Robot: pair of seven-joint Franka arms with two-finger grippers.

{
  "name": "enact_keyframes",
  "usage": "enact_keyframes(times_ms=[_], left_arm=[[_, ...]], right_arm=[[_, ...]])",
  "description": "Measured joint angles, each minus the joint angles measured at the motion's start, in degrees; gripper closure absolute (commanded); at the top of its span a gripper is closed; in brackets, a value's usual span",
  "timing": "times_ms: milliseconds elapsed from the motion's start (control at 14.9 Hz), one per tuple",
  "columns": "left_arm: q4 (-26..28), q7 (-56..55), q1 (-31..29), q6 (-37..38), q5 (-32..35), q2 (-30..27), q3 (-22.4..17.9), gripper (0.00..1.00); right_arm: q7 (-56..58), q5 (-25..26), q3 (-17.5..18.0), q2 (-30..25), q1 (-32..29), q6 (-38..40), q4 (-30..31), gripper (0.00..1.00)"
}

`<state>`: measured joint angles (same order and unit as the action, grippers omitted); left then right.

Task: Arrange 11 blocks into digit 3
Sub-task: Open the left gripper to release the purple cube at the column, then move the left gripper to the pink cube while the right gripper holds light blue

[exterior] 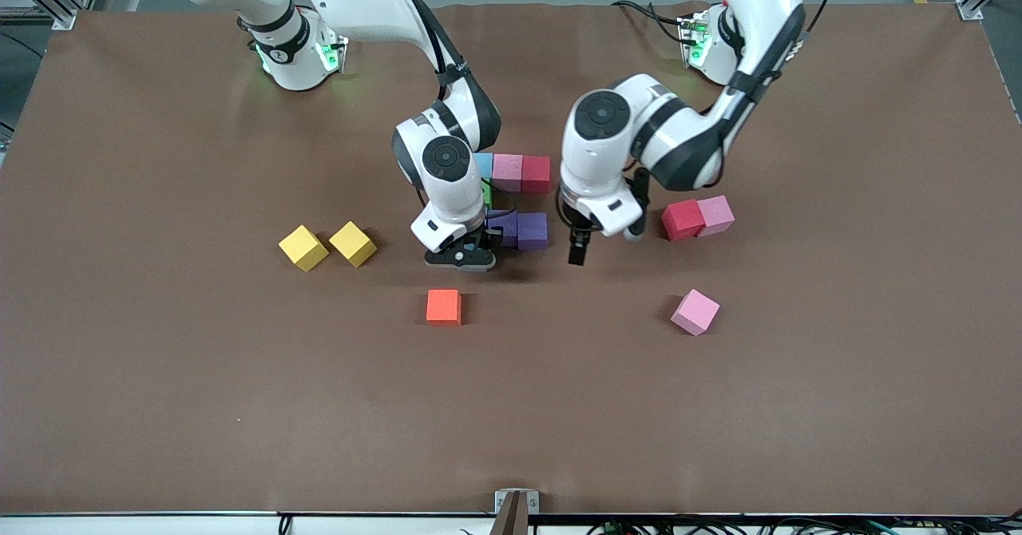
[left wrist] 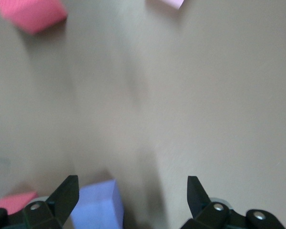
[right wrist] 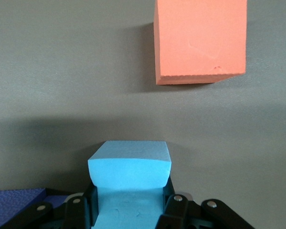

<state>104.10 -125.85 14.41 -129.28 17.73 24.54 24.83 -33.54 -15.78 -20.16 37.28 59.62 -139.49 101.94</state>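
Note:
My right gripper (exterior: 459, 257) (right wrist: 129, 188) is shut on a light blue block (right wrist: 129, 164), low over the table beside two purple blocks (exterior: 505, 227) (exterior: 532, 231). These stand in a cluster with green (exterior: 486, 193), light blue (exterior: 483, 165), pink (exterior: 507, 172) and red (exterior: 536, 173) blocks. An orange block (exterior: 443, 307) (right wrist: 200, 40) lies nearer the front camera. My left gripper (exterior: 578, 246) (left wrist: 133, 183) hangs open and holds nothing, beside the purple block (left wrist: 97, 205). Loose red (exterior: 683, 220) and pink (exterior: 715, 215) blocks touch toward the left arm's end, and another pink (exterior: 695, 311) lies alone.
Two yellow cubes (exterior: 303, 247) (exterior: 352, 243) sit side by side toward the right arm's end. The brown table (exterior: 239, 407) spreads wide toward the front camera. Both arms lean in close together over the cluster.

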Motion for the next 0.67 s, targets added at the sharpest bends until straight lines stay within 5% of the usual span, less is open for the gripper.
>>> enact_keyframes(times_ms=[672], left_arm=[[-7.6,24.0,-13.1,7.9,-0.1,1.6,-0.2,0.0]], right_arm=[[-0.4,0.0,0.0,0.0,0.1,0.4,0.0,0.95]])
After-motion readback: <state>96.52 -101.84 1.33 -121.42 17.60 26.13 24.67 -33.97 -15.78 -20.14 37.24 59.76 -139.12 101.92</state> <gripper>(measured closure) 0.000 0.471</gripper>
